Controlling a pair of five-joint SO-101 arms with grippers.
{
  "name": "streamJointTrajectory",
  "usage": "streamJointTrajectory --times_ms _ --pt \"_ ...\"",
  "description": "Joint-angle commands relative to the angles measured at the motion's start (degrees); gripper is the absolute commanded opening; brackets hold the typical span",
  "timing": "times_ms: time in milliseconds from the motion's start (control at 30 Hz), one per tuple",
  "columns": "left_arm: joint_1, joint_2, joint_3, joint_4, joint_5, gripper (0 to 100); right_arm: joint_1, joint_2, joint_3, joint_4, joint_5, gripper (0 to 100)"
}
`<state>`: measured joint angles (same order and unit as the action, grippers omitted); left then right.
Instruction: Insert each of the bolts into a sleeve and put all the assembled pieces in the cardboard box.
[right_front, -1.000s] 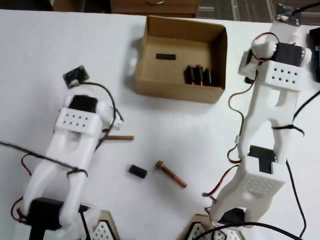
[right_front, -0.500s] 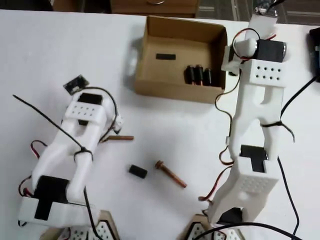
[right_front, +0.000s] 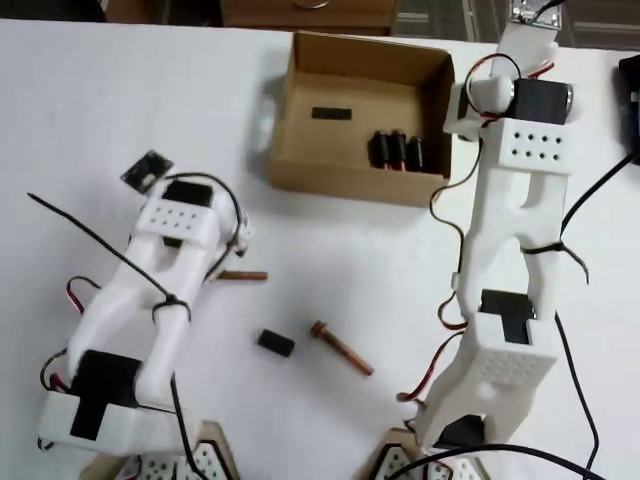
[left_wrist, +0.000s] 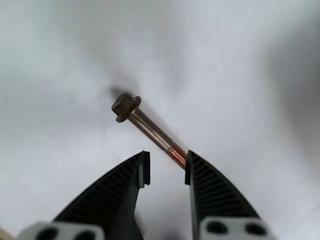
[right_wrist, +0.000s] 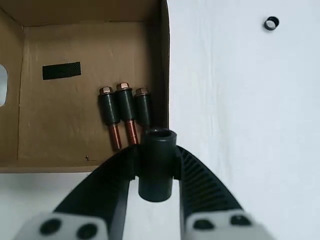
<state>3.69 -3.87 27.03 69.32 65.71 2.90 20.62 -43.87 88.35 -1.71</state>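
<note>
On the near left of the white table (right_front: 100, 90), the left gripper (left_wrist: 166, 161) hangs low over the surface. Its jaws stand a narrow gap apart, with nothing clamped between them. A copper bolt (left_wrist: 148, 127) lies flat just ahead of it; the threaded end reaches the tip of one finger (left_wrist: 192, 165) and the hex head points away. From above, this bolt sits just right of the left arm's wrist.

A second bolt (right_front: 341, 348) lies at a slant near the middle of the table. A loose sleeve (right_front: 275, 343) lies just to its left, not touching it.

At the far centre stands the open cardboard box (right_front: 350, 180). Three assembled pieces (right_front: 397, 150) lie side by side on its floor, close to the right wall.

The right gripper (right_wrist: 156, 155) is closed on a black sleeve (right_wrist: 156, 175), which stands upright with its bore facing up, at the box's right wall. A small dark ring (right_wrist: 271, 23) sits on the table outside the box, well apart from it.
</note>
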Motion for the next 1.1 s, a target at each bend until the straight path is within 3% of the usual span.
streamJointTrajectory --times_ms 0,600,1067 --pt "0.09 -0.26 -0.22 -1.32 2.55 14 -0.57 -4.26 -2.81 -1.19 -0.09 1.9" --pt "-3.43 4.48 9.36 -13.27 2.46 14 -3.03 -4.53 -2.81 -0.92 -0.09 1.9" --pt "-3.96 14.95 3.03 -10.73 2.37 11 -3.03 -7.25 -2.81 -1.19 -0.09 1.9"
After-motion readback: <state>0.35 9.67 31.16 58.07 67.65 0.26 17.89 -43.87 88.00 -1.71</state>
